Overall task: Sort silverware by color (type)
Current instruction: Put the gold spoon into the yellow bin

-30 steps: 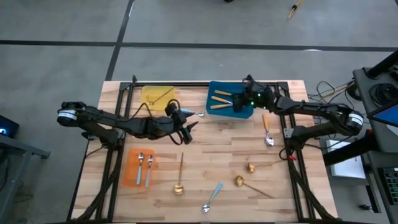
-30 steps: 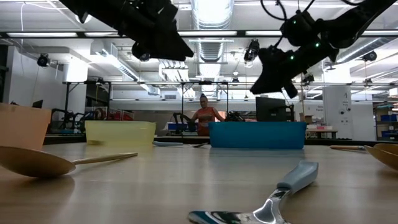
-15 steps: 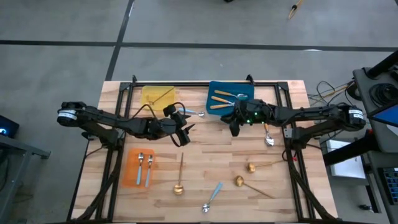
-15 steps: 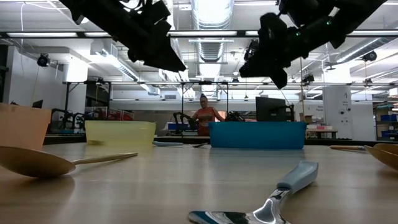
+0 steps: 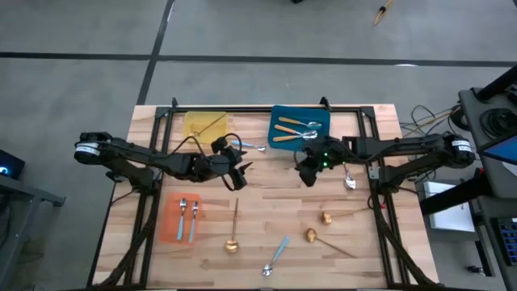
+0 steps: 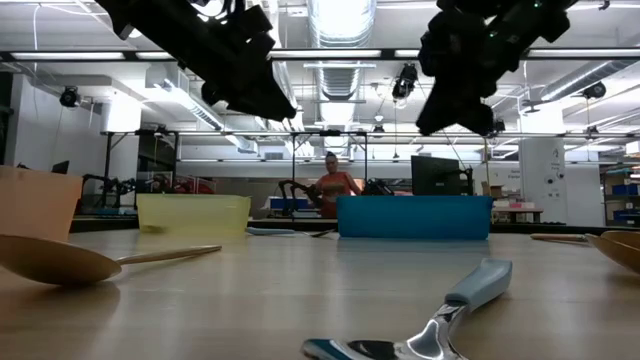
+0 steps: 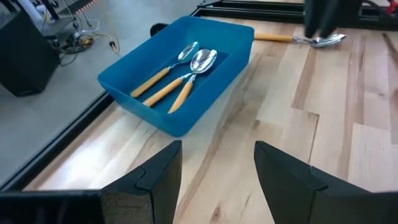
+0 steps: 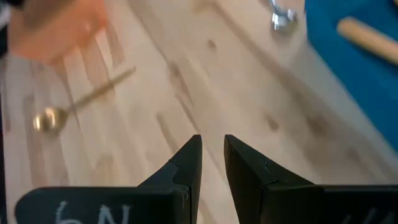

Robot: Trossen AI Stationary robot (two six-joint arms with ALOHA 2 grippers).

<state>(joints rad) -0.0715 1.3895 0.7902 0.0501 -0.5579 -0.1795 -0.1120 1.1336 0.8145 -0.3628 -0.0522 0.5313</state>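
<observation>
Beside the right claw (image 5: 309, 176) lies an orange-handled spoon (image 5: 346, 170), untouched.

The pale, light-brown planked wooden bench (image 5: 266, 206) carries a deep-blue rectangular plastic tray (image 5: 299, 128) holding silver-bowled spoons with orange handles (image 7: 166, 78). A translucent yellow plastic tray (image 5: 203, 125) sits beside it, and an orange plastic tray (image 5: 179, 218) holds silver spoons with light-blue handles (image 5: 188, 217). All-gold thin-handled spoons (image 5: 233, 230) lie on the bare wood, along with another blue-handled spoon (image 5: 277, 255). Both arms are black, and so are the left gripper (image 5: 239, 168) and right gripper (image 5: 304, 166).
</observation>
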